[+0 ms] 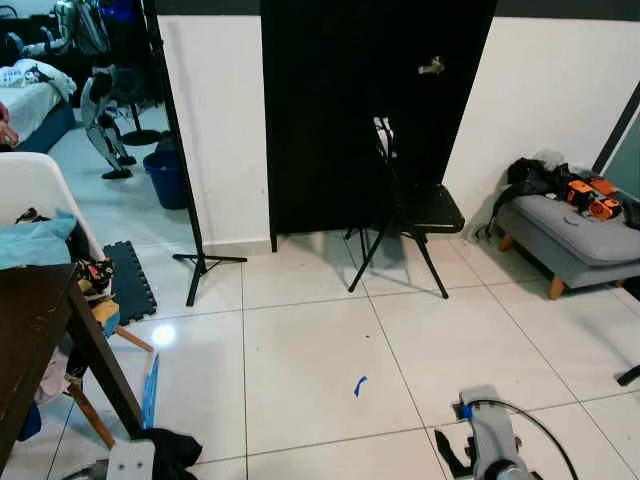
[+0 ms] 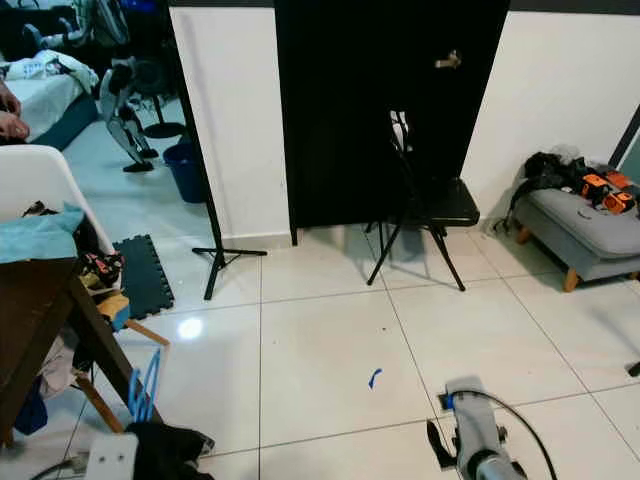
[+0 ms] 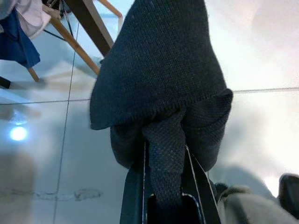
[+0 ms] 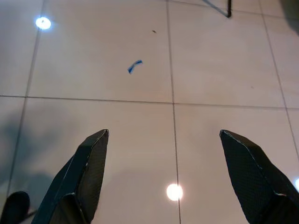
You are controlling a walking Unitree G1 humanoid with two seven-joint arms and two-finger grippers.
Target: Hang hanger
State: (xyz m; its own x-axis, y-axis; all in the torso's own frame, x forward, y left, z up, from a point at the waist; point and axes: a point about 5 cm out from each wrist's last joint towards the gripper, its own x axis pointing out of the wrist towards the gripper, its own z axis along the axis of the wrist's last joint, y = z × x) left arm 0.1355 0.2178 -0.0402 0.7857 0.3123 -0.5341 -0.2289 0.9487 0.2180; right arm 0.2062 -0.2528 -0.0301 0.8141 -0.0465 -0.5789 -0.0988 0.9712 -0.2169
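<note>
Left wrist view: left end effector [image 3: 164, 186] clamped on dark ribbed knit garment [image 3: 161, 79].

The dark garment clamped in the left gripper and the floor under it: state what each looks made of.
Dark garment: knitted fabric, matte, probably wool or acrylic; a fine ribbed weave shows. It is pinched in the left gripper. Floor: glossy glazed tile, likely ceramic; grout lines and lamp glare show.
</note>
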